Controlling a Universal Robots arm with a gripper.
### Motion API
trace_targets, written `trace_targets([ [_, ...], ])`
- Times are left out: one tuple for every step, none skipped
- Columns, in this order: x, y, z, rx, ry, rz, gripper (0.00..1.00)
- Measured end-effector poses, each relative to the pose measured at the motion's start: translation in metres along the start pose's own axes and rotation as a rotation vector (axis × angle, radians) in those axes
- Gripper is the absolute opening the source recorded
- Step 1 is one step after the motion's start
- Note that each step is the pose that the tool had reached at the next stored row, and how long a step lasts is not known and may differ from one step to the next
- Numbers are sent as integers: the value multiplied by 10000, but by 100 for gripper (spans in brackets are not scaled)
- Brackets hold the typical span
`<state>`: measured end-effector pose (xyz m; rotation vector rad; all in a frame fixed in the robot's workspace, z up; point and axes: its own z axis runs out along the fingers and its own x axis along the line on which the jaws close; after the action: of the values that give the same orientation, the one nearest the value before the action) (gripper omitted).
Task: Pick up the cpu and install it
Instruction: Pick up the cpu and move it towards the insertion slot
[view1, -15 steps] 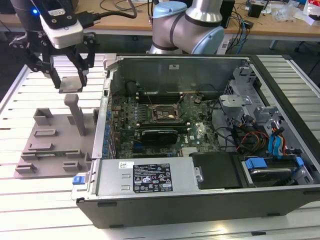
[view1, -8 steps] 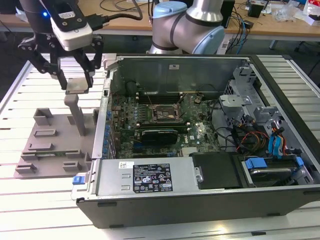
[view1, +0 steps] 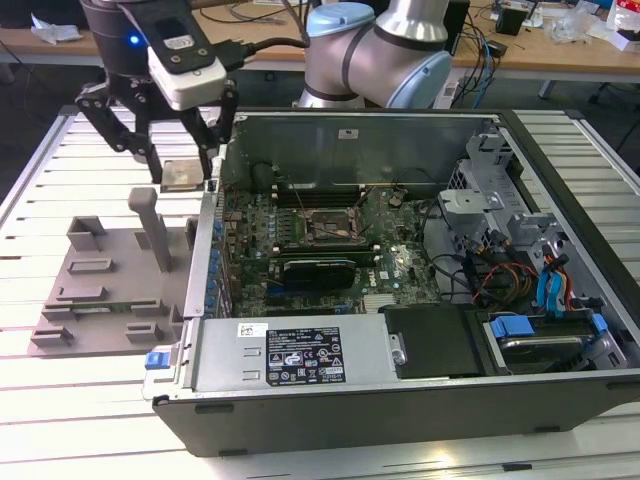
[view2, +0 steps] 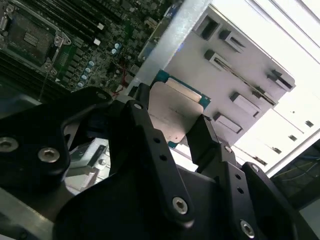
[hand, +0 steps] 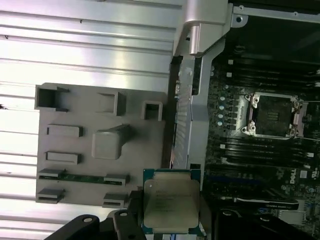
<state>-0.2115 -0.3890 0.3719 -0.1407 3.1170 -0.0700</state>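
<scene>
The cpu (view1: 183, 173) is a small flat square chip with a pale silver top. It hangs in the air between my gripper's (view1: 182, 172) black fingers, which are shut on its edges. In the exterior view it hovers above the gap between the grey tray (view1: 100, 290) and the open computer case's wall (view1: 205, 260). Both wrist views show the cpu (view2: 172, 112) (hand: 171, 202) clamped in the gripper (view2: 175, 127) (hand: 172, 222). The empty black socket frame (view1: 325, 228) (hand: 272, 116) (view2: 30, 35) sits on the motherboard, off to the exterior view's right of the chip.
The open case (view1: 400, 400) lies on a slatted metal table (view1: 60, 400), with a power supply (view1: 300, 355), drive bays (view1: 540, 330) and loose cables (view1: 500, 280). A black card (view1: 318, 270) lies near the socket. An upright grey post (view1: 155, 228) stands on the tray.
</scene>
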Motion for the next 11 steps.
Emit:
trace_targets([
  [-33,0,2,-1,6,0,55],
  [-84,-1,7,-1,14,-2,55],
  [-115,-2,11,-1,19,-3,55],
  [-151,-3,17,-2,22,-1,55],
  [-193,-5,22,-3,27,-2,55],
  [-226,-6,26,-3,29,-2,55],
  [-251,-8,30,-3,31,-2,55],
  [-266,-8,33,-3,32,-2,55],
  [-309,-10,41,-3,37,-2,55],
  [-335,-11,46,-3,38,-2,55],
  [-362,-11,50,-2,40,-2,55],
])
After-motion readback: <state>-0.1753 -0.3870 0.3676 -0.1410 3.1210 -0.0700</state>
